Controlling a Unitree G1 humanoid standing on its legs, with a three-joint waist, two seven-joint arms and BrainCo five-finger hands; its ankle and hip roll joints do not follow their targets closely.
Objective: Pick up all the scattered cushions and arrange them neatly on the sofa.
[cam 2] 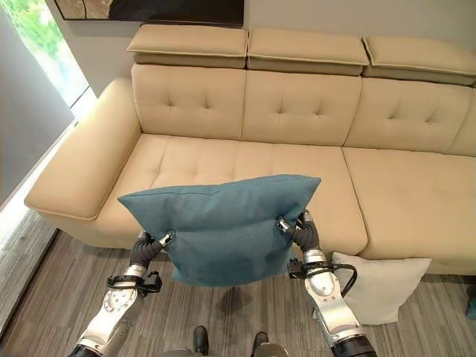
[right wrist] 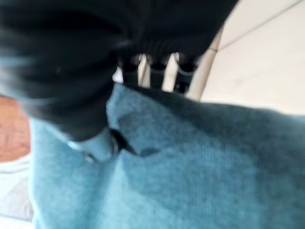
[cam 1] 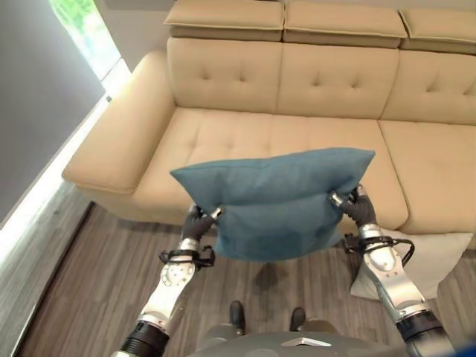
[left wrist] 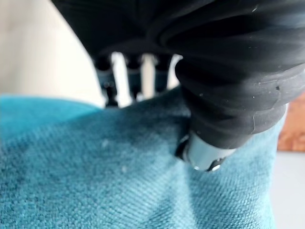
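Observation:
A teal cushion (cam 1: 279, 201) hangs in the air in front of the beige sofa (cam 1: 312, 141), held up by both hands above the wooden floor. My left hand (cam 1: 198, 223) pinches its left edge, thumb (left wrist: 202, 155) pressed into the cloth. My right hand (cam 1: 358, 208) pinches the right edge in the same way, with the thumb (right wrist: 95, 143) on the near face and fingers behind. A white cushion (cam 2: 383, 286) lies on the floor against the sofa's front, to the right of my right arm.
The sofa's seat (cam 2: 223, 160) is bare, with a wide armrest (cam 2: 78, 175) at its left end and a grey wall (cam 1: 37, 89) beyond it. Grey wood floor (cam 1: 89, 282) runs between me and the sofa.

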